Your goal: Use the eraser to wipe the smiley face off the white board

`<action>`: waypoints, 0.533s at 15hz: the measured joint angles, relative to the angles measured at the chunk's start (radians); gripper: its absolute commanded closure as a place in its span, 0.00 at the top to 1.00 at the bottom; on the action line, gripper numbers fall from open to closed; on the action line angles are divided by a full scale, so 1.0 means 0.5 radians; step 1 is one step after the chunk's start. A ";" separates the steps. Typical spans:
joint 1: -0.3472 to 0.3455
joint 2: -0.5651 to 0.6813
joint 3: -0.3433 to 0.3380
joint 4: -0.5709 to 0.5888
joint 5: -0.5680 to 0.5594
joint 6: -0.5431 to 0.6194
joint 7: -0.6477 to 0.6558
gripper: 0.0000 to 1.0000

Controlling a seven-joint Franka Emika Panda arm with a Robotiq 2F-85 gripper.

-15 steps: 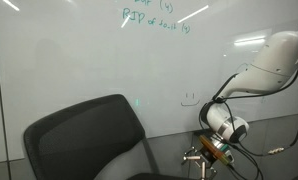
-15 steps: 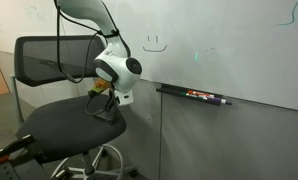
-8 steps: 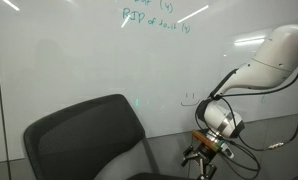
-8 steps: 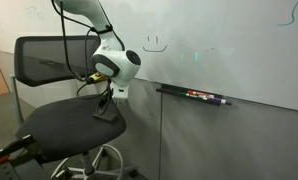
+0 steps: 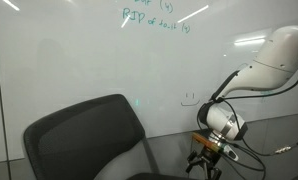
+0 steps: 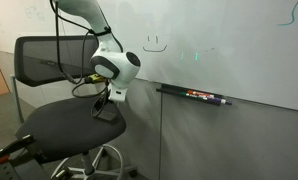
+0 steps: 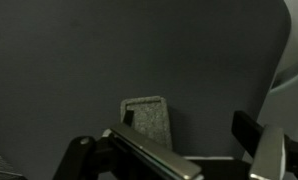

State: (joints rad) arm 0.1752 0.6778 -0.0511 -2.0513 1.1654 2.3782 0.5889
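The smiley face (image 5: 190, 98) is a tiny dark drawing on the large glossy white board (image 5: 79, 70); both also show in an exterior view as the face (image 6: 155, 43) and the board (image 6: 239, 55). The eraser (image 7: 149, 121), a grey felt block, lies flat on the dark chair seat; it also shows in an exterior view (image 6: 106, 112). My gripper (image 7: 194, 150) hangs open just above the seat with the eraser at its left finger, not gripped. It shows in both exterior views (image 5: 207, 156) (image 6: 110, 99), well below the face.
A black office chair (image 6: 49, 60) (image 5: 89, 130) stands against the board. A ledge with markers (image 6: 194, 96) runs along the board. Teal handwriting (image 5: 154, 20) sits high on the board. Cables hang from my wrist (image 6: 84, 88).
My wrist has turned and shifted slightly over the chair seat, settling low above the eraser. The eraser and the face have not changed.
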 measured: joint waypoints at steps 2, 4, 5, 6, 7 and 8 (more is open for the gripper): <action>-0.008 0.000 0.003 -0.040 0.000 0.002 0.000 1.00; -0.012 0.002 0.004 -0.083 0.000 0.012 0.000 1.00; -0.012 0.006 0.004 -0.103 0.000 0.026 0.000 1.00; -0.013 0.011 0.004 -0.118 -0.003 0.051 -0.001 1.00; -0.013 0.016 0.003 -0.129 -0.013 0.078 -0.002 0.98; -0.013 0.023 0.003 -0.137 -0.028 0.111 -0.005 0.75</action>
State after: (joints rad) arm 0.1689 0.6891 -0.0496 -2.1198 1.1514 2.4336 0.5866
